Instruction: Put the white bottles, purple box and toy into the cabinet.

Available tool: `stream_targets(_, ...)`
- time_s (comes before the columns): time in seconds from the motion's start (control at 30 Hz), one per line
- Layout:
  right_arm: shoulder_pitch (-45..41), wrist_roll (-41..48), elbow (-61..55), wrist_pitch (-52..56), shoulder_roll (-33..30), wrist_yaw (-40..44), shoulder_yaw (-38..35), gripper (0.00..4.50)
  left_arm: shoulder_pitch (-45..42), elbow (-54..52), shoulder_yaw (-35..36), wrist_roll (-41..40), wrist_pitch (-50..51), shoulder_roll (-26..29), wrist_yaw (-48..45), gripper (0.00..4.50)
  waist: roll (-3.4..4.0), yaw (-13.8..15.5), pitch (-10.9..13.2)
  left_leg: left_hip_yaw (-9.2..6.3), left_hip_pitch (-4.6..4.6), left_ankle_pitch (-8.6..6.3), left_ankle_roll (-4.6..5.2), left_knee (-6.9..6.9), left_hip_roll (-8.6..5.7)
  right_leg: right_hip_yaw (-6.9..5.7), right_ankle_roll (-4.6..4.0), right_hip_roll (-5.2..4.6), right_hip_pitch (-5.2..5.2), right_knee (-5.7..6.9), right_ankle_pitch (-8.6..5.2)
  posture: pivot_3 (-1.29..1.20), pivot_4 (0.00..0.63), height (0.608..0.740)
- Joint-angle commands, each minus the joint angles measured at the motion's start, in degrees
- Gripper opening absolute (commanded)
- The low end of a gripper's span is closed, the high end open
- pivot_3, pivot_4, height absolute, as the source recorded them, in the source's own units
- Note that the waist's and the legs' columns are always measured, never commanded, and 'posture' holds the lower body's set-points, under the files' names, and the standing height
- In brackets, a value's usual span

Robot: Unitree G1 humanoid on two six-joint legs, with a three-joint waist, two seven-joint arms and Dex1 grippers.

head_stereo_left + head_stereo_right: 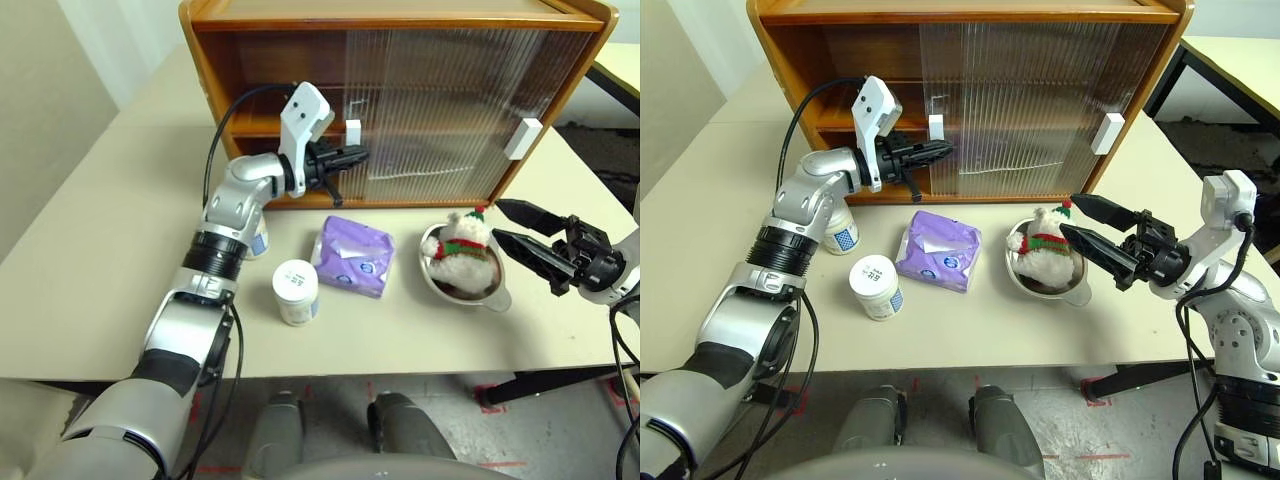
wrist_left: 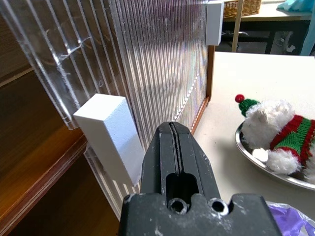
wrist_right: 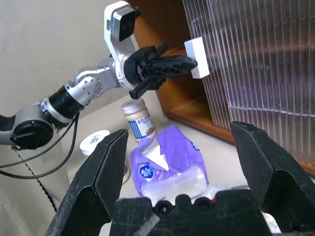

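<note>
Left end effector (image 1: 940, 150) closed and empty, right end effector (image 1: 1080, 222) wide open, empty; two white bottles (image 1: 873, 287), one toy (image 1: 1044, 250).

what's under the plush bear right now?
The toy sits in a shiny metal dish on the table, between the purple box and the open right end effector. The dish floor beneath the bear is covered, so nothing there can be checked.

Lavender purple box (image 1: 355, 255); toy (image 1: 462, 245) white, red-green scarf.
</note>
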Motion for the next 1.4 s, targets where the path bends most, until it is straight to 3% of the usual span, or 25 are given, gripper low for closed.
stream_targets(0.03,0.58,-0.46,-1.28,-0.63,-0.28,0.29,0.29,4.50,2.89,-5.92,1.03,-1.19,2.78,1.94,-0.59,0.04,0.04,-0.26,-0.03,0.00,0.01,0.00,0.00,0.00,0.00,0.00,0.00,0.00,0.00,0.00,0.00,0.04,0.000,0.740)
stream_targets(0.17,0.03,-1.12,-0.20,-1.76,-0.24,0.99,0.35,4.50,6.15,-10.50,3.93,-1.36,2.01,3.47,2.73,0.04,0.09,-0.72,-0.06,-0.02,0.01,0.00,0.00,0.00,0.00,-0.01,0.00,-0.02,0.00,0.03,0.00,0.04,0.000,0.740)
stream_targets(0.37,-1.63,-1.78,1.06,-2.32,-0.13,1.43,1.13,4.50,6.01,-8.85,3.56,1.17,-0.88,4.04,5.44,0.04,0.08,-1.19,-0.07,-0.11,0.02,0.17,-0.15,0.01,-0.02,-0.07,0.03,-0.03,0.05,0.04,0.07,0.05,0.000,0.740)
stream_targets(1.03,-2.46,-1.75,-1.28,-1.97,1.56,0.06,3.55,4.50,-5.44,9.08,1.39,6.25,-10.98,-1.15,7.42,0.04,0.05,-1.32,-0.08,-0.27,-0.01,0.39,-0.30,0.01,-0.20,-0.10,0.16,-0.06,0.06,0.03,0.24,0.03,0.000,0.740)
stream_targets(1.2,-2.51,-1.69,-1.79,-1.95,3.87,-0.42,5.04,4.50,-4.37,3.81,3.16,4.54,-5.74,0.39,7.15,0.04,0.05,-1.42,-0.08,-0.40,-0.01,0.39,-0.30,0.01,-0.24,-0.10,0.16,-0.04,0.05,0.04,0.24,0.05,0.000,0.740)
stream_targets(1.33,-4.77,-2.43,-0.67,-2.46,5.41,-0.56,7.01,4.50,-3.20,-4.84,6.81,-0.04,7.14,5.43,5.72,0.04,0.06,-1.67,-0.08,-0.43,0.00,0.39,-0.30,0.01,-0.24,-0.09,0.16,-0.02,0.00,0.14,0.24,0.08,0.000,0.740)
stream_targets(1.4,-5.75,-2.74,0.23,-2.54,6.07,-0.38,7.85,4.50,-2.10,-9.86,9.13,-3.09,12.93,8.66,4.63,0.66,0.07,-1.69,-0.09,-0.45,0.01,0.39,-0.30,0.00,-0.24,-0.09,0.16,-0.01,-0.02,0.22,0.24,0.09,0.000,0.740)
